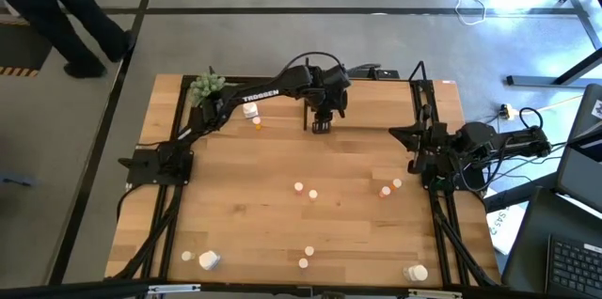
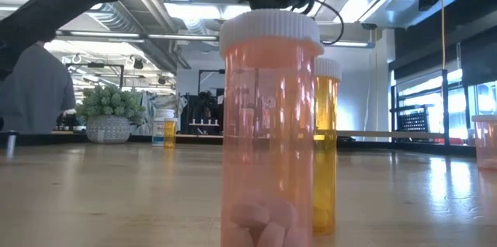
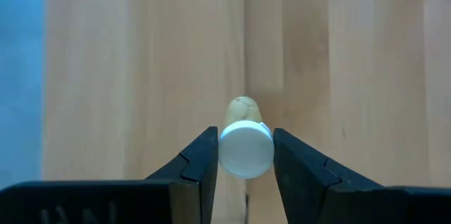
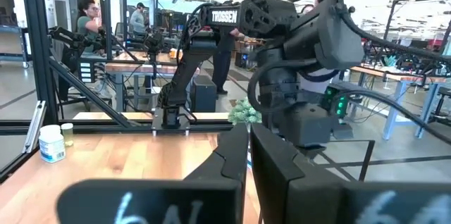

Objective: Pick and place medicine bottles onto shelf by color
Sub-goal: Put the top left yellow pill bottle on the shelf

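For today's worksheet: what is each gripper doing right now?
Left gripper: shut on a white-capped bottle.
Right gripper: shut, holding nothing.

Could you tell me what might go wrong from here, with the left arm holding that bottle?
The left tool grips the white-capped bottle only at its cap, so it might slip or swing in transit. Bottles already stand near the plant, such as the white one; a low approach could topple them.

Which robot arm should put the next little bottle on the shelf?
The left one, most likely. Its tool is already shut on a white-capped bottle and is stretched over the table's far side. The right tool is shut and empty, parked at the table's right edge.
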You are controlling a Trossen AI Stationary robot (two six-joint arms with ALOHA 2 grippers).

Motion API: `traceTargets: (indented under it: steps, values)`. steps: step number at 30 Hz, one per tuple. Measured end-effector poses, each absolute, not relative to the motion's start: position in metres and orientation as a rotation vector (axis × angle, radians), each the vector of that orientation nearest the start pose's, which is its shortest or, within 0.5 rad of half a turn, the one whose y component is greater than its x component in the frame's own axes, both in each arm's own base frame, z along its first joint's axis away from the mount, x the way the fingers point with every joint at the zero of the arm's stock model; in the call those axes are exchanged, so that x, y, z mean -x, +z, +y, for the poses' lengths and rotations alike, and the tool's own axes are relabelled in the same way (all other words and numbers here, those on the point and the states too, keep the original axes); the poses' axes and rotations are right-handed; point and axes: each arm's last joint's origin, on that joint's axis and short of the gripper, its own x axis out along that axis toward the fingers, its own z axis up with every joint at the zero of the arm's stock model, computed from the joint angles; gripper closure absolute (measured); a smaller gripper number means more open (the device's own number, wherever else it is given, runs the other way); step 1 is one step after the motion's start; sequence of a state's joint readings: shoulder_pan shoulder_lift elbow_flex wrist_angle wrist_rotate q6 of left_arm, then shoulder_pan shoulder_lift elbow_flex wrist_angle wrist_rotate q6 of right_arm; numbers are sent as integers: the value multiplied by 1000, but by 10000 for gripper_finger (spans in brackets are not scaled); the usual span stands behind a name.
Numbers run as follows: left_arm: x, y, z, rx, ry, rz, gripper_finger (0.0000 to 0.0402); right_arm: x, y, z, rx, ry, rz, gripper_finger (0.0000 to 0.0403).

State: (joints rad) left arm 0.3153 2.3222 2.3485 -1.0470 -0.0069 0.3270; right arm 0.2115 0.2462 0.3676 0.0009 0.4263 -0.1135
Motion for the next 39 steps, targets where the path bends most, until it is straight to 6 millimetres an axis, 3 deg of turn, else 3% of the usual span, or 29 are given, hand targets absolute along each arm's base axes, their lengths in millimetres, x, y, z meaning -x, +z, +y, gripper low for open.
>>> traceTargets:
  steps: [22, 39]
  values:
    - [-456, 268, 180, -127, 214, 1170, 292, -94, 268, 8, 76, -220, -97, 380]
    - [-453, 267, 175, -156, 172, 1218, 292, -94, 268, 8, 76, -220, -97, 380]
